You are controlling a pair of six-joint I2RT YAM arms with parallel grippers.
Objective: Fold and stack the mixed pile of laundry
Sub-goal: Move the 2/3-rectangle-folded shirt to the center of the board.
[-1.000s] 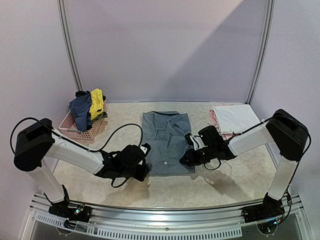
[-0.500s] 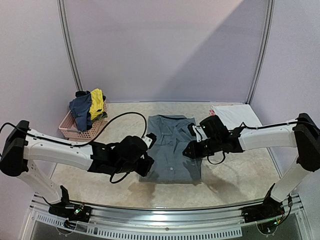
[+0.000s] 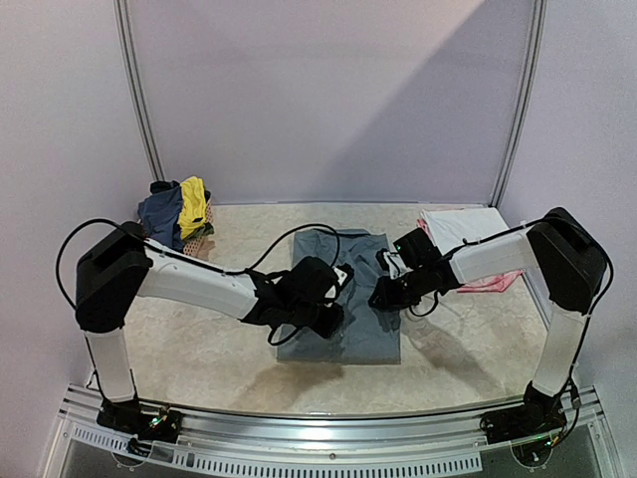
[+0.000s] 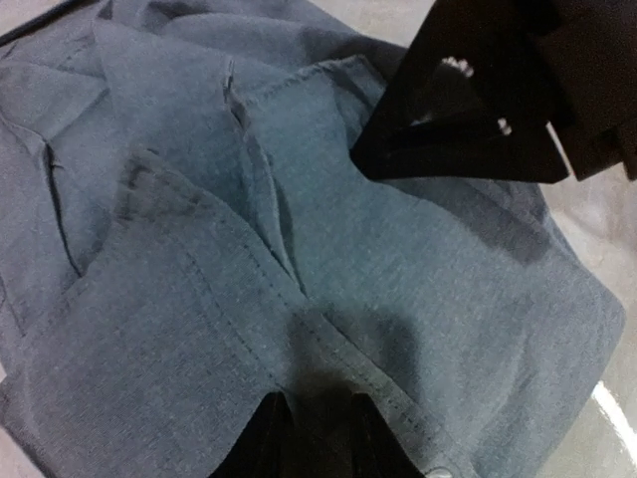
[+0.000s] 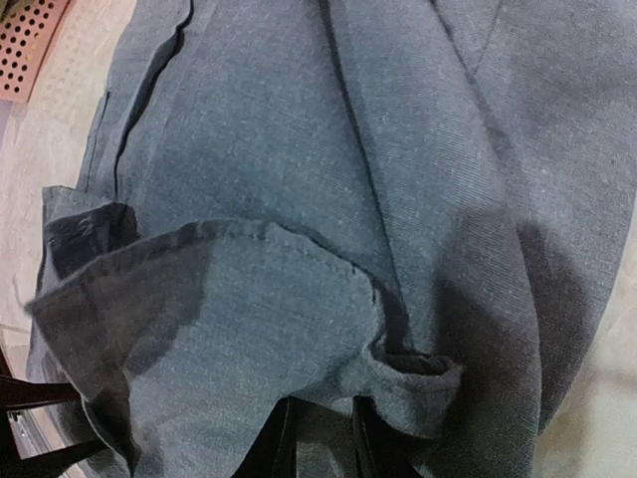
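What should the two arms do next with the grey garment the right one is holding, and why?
Probably carry the pinched hem toward the far end and lower it flat before letting go. Only the right fingers grip a raised fold of the grey garment, which lies only partly doubled over.

Grey garment (image 4: pixel 299 249): woven cloth, matt, with a fine even grain and stitched hems. It lies in soft creases ahead of the left gripper (image 4: pixel 320 438).

Left gripper's fingers (image 4: pixel 261 446): black, matt, plastic-looking.

Right gripper (image 5: pixel 323 438): fingers (image 5: pixel 279 440) have the same black matt finish.

Table (image 4: pixel 609 418), right of the left fingers: pale, smooth, with a light sheen.

Basket (image 5: pixel 25 45), up-left of the right fingers: pink perforated plastic.
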